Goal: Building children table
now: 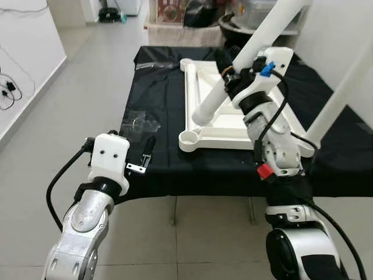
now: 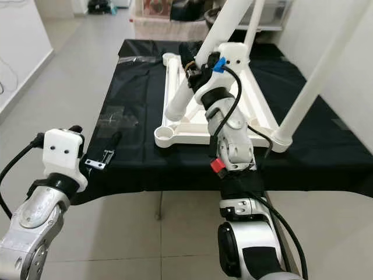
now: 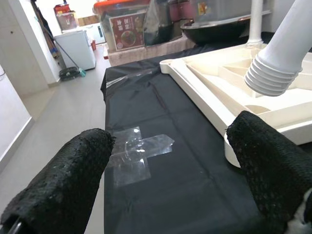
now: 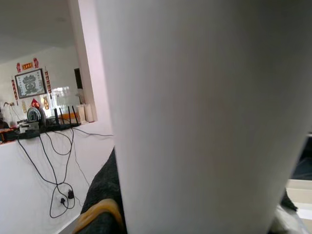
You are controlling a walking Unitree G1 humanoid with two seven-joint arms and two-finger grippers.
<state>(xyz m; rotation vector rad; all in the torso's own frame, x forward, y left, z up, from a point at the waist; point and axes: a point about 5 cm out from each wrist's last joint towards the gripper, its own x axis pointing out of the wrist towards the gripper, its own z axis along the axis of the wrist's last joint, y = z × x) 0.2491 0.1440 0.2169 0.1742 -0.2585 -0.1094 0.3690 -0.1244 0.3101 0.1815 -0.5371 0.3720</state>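
In the left eye view the white tabletop [image 1: 233, 125] lies upside down on the black-draped counter [image 1: 157, 99], and everything here is placed from its near-left corner socket [image 1: 187, 138]. The right claw [image 1: 228, 71] is closed round the white leg [image 1: 245, 61], whose long axis slants from the far upper right down toward the near left, so its lower end [image 1: 198, 118] hangs above the tabletop, just beyond and a little right of that socket, not yet seated; the socket thus lies toward the near left of the leg end and below it. The left claw [image 1: 152, 140] sits well left of the socket at the counter's near edge, so the right arm is judged the nearer one. In the right eye view the same leg points its lower end at the tabletop rim close behind the socket [image 2: 164, 137], while another leg [image 2: 315, 76] stands already fitted at the near-right corner. In the left wrist view the left claw's fingers [image 3: 63, 185] are spread wide with nothing between them, and the leg's ribbed end [image 3: 273, 73] hovers above the tabletop beyond the socket. In the right wrist view the leg [image 4: 195, 117] runs close past the camera, gripped
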